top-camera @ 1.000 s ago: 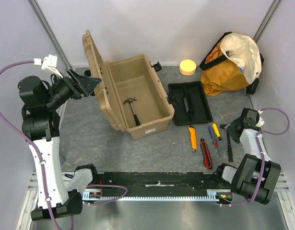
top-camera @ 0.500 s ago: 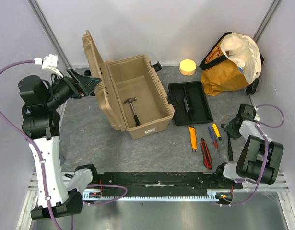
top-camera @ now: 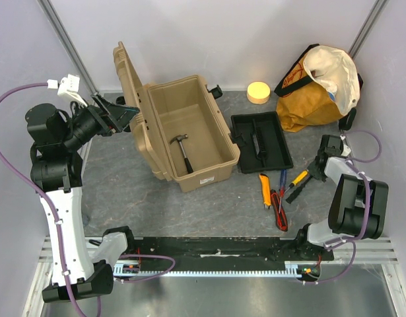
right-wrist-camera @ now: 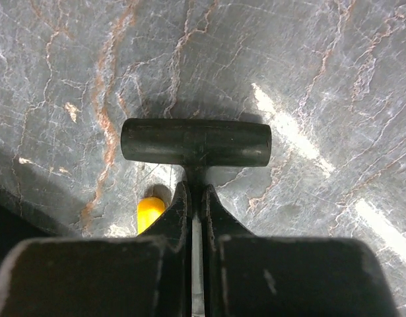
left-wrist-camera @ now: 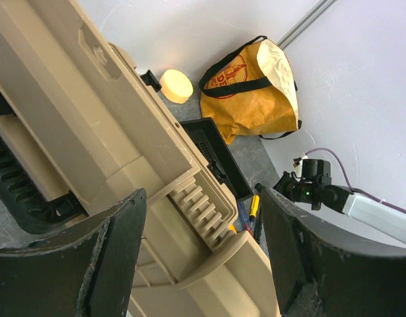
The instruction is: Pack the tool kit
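One tool kit (top-camera: 209, 175) stands open at the centre of the bench (top-camera: 123, 191), lid upright on its left side, with one hammer (top-camera: 183, 148) lying inside. Just right of it sits one black tray (top-camera: 245, 129). Farther back are one round yellow puck (top-camera: 258, 92) and one orange-yellow bag (top-camera: 308, 99) in the upper right.

Five loose hand tools lie at lower right. One of them is a black T-handled tool (right-wrist-camera: 196, 143).

There are two claws. The right claw (right-wrist-camera: 195, 198) is clamped tight on that tool's thin stem, well right of the tool kit. The left claw (top-camera: 125, 111) has its jaws apart at the lid's outer face, left of centre; I cannot tell whether it touches.
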Controlling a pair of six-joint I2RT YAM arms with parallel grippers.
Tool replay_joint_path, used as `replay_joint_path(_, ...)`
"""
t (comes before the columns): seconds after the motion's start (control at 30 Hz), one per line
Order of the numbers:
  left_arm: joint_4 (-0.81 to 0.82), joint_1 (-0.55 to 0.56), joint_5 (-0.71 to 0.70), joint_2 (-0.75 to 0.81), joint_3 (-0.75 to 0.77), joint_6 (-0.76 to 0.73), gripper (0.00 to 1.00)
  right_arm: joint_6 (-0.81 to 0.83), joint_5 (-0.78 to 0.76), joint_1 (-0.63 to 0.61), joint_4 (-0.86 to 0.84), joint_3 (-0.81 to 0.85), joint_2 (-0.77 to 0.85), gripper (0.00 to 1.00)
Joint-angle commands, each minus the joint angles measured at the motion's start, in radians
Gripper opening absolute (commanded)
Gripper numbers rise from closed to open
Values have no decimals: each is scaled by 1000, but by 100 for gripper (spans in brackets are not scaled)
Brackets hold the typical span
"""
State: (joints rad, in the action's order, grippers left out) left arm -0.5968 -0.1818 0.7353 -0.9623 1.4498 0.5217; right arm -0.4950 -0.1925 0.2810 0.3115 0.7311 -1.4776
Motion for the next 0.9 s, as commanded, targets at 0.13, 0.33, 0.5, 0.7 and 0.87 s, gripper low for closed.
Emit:
replay_joint_path(0.13, 12, 5, 1, 2, 12, -42, 76, 27, -214, -127, 57, 114, 131, 0)
replay_joint_path(0.33, 11, 4, -2, 4, 14, -42, 76, 9, -266, -206, 141, 215, 278, 0)
replay_joint_path(0.5, 11, 4, -4, 7, 12, -38, 76, 9, -152, -276, 163, 342, 372, 0)
replay_joint_path(0.7, 15, 4, -10, 8, 7, -37, 76, 18, 45, -429, 78, 462, 384, 0)
replay_joint_path(0.87, 19, 5, -13, 4, 7, -35, 76, 73, 30, -681, -52, 536, 312, 0)
